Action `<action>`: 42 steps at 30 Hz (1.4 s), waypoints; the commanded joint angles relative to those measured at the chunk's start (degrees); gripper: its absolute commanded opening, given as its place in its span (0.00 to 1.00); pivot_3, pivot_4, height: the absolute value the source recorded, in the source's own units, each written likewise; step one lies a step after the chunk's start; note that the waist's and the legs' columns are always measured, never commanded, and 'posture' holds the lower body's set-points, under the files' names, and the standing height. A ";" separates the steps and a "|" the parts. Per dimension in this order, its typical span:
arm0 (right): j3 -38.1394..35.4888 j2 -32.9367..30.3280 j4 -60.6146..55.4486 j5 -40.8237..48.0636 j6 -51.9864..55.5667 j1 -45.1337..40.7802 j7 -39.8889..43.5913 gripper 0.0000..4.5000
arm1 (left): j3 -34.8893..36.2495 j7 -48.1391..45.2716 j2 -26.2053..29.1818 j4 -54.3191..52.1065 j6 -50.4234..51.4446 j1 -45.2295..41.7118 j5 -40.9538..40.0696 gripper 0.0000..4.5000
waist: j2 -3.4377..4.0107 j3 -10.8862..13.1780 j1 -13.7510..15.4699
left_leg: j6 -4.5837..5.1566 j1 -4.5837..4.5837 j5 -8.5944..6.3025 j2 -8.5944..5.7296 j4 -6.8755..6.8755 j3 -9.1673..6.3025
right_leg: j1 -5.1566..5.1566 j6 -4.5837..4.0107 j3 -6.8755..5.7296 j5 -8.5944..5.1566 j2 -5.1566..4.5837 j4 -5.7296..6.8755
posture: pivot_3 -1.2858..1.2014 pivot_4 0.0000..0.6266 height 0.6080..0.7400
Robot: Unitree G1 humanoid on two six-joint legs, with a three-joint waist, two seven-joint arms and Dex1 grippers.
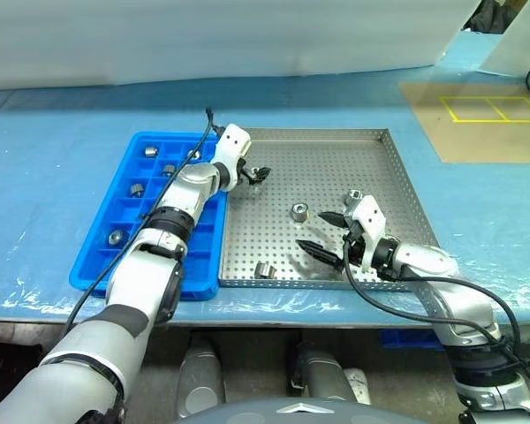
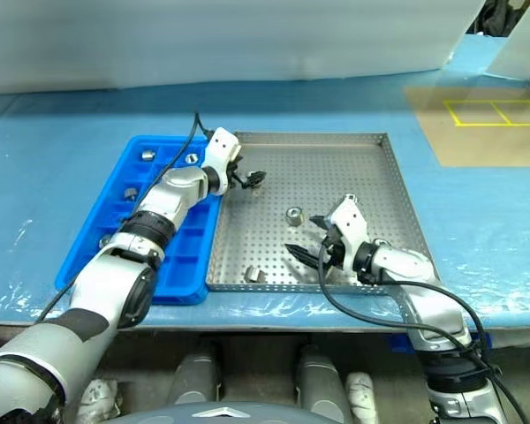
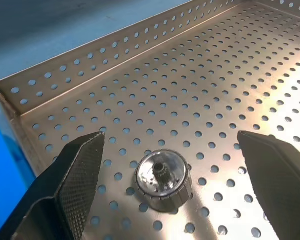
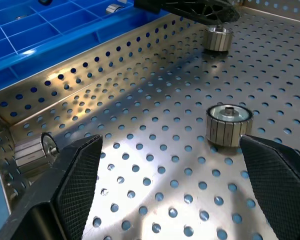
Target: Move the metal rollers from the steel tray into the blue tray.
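Blue tray (image 1: 106, 265) touches steel tray (image 1: 397, 177) edge.

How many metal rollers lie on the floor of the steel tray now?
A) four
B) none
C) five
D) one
A: the steel tray holds four metal rollers: one below the open left pincer, one in the middle, one behind the right gripper, and one on its side near the front rim.

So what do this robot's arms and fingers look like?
Both arms are silver-grey with black joint bands and white wrist housings. A black cable runs along each. The left gripper and right gripper each carry two black, tapered fingers with textured pads.
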 commanded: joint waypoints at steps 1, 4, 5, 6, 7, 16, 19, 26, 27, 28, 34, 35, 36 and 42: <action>-2.31 -0.42 -5.23 1.88 1.09 1.75 -1.95 1.00 | -0.16 0.07 -0.52 4.77 -2.74 -4.05 1.97 0.99 | 0.00 0.00 -0.20 | 0.00 0.00 0.00 0.00 0.00 0.00 | 0.00 0.01 0.01 0.01 0.00 0.00 | 0.37 0.24 1.00; -2.96 -0.45 -7.37 2.11 1.90 3.67 -3.43 1.00 | -1.04 0.67 -0.83 8.31 -3.14 -6.17 4.31 0.99 | 0.00 0.00 -0.66 | 0.00 0.05 0.00 0.01 -0.01 0.00 | 0.01 0.01 0.02 0.00 0.01 0.00 | 0.36 0.24 1.00; -3.12 -0.45 -7.91 2.17 2.10 4.16 -3.88 1.00 | -1.50 1.13 -0.84 9.19 -3.43 -6.65 5.31 0.99 | -0.01 0.00 -0.93 | 0.00 0.04 0.00 0.01 -0.01 0.00 | 0.01 0.01 0.02 0.00 0.01 -0.01 | 0.35 0.24 1.00; -3.28 -0.47 -8.42 2.26 2.27 4.61 -4.31 1.00 | -1.62 1.45 -0.90 9.89 -3.56 -7.10 5.92 0.99 | -0.01 0.00 -1.11 | 0.01 0.04 -0.01 0.00 0.00 0.00 | 0.03 0.01 0.01 0.00 0.01 -0.03 | 0.35 0.24 1.00; -3.51 -0.44 -9.01 2.37 2.51 5.12 -4.79 1.00 | -1.87 1.70 -0.93 10.50 -3.59 -7.58 6.62 0.99 | -0.01 0.00 -1.28 | 0.02 0.03 -0.01 -0.01 0.00 0.00 | 0.04 0.01 0.02 0.01 0.00 -0.05 | 0.34 0.24 1.00; -4.44 -0.24 -12.61 3.46 3.72 8.28 -8.10 1.00 | -5.66 3.93 -0.88 13.96 -3.15 -8.75 13.68 0.99 | -0.01 0.01 -2.22 | 0.26 0.02 -0.15 -0.01 -0.01 0.01 | 0.07 0.03 0.02 0.01 0.00 -0.17 | 0.32 0.24 1.00; -4.61 -0.10 -13.40 3.69 3.93 8.72 -9.00 1.00 | -6.47 4.42 -1.23 14.55 -2.64 -8.89 15.42 0.99 | -0.01 0.01 -2.98 | 0.31 0.02 -0.19 -0.02 0.01 0.01 | 0.09 0.03 0.02 0.01 0.00 -0.20 | 0.31 0.24 1.00; -4.92 -0.33 -14.33 4.17 3.92 9.58 -10.39 1.00 | -6.60 5.11 -1.59 15.53 -1.31 -9.39 17.15 0.65 | -0.01 0.01 -3.26 | 0.37 0.02 -0.22 -0.02 0.04 0.02 | 0.12 0.03 0.02 0.01 0.00 -0.23 | 0.31 0.24 1.00; -4.99 -0.43 -14.36 4.26 3.88 9.64 -10.48 1.00 | -6.29 5.01 -1.58 15.62 -0.99 -9.46 17.02 0.55 | -0.01 0.01 -3.25 | 0.37 0.02 -0.22 -0.02 0.04 0.02 | 0.12 0.03 0.01 0.01 0.00 -0.23 | 0.31 0.24 1.00; -5.08 -0.52 -14.43 4.39 3.93 9.60 -10.56 1.00 | -6.05 5.05 -1.51 15.68 -0.83 -9.53 16.93 0.48 | -0.01 0.01 -3.25 | 0.37 0.02 -0.22 -0.02 0.04 0.02 | 0.12 0.03 0.01 0.01 0.00 -0.24 | 0.31 0.24 1.00; -5.44 -1.13 -14.71 5.19 4.03 9.00 -10.91 1.00 | -3.46 4.41 -1.85 15.66 0.45 -9.48 14.90 0.20 | -0.01 0.01 -3.35 | 0.45 0.04 -0.27 -0.02 0.03 0.03 | 0.20 0.04 0.01 0.01 0.00 -0.38 | 0.31 0.24 1.00; -5.41 -1.23 -14.70 5.22 3.96 8.96 -10.90 1.00 | -2.91 4.39 -1.96 15.59 0.67 -9.50 14.54 0.20 | -0.01 0.01 -3.35 | 0.46 0.03 -0.28 -0.02 0.03 0.03 | 0.21 0.04 0.01 0.01 0.00 -0.40 | 0.31 0.24 1.00; -5.38 -1.28 -14.73 5.28 3.94 8.94 -10.89 1.00 | -2.39 4.29 -2.07 15.47 0.81 -9.50 14.15 0.20 | -0.01 0.01 -3.34 | 0.47 0.04 -0.28 -0.02 0.03 0.04 | 0.24 0.04 0.01 0.02 0.00 -0.42 | 0.31 0.24 1.00; -5.16 -1.81 -14.29 5.49 3.76 8.41 -10.33 1.00 | 3.12 3.53 -2.95 13.92 1.87 -9.78 9.27 0.20 | -0.01 0.01 -3.24 | 0.63 0.02 -0.38 -0.01 -0.02 0.03 | 0.47 0.14 -0.05 0.09 -0.01 -0.85 | 0.32 0.24 1.00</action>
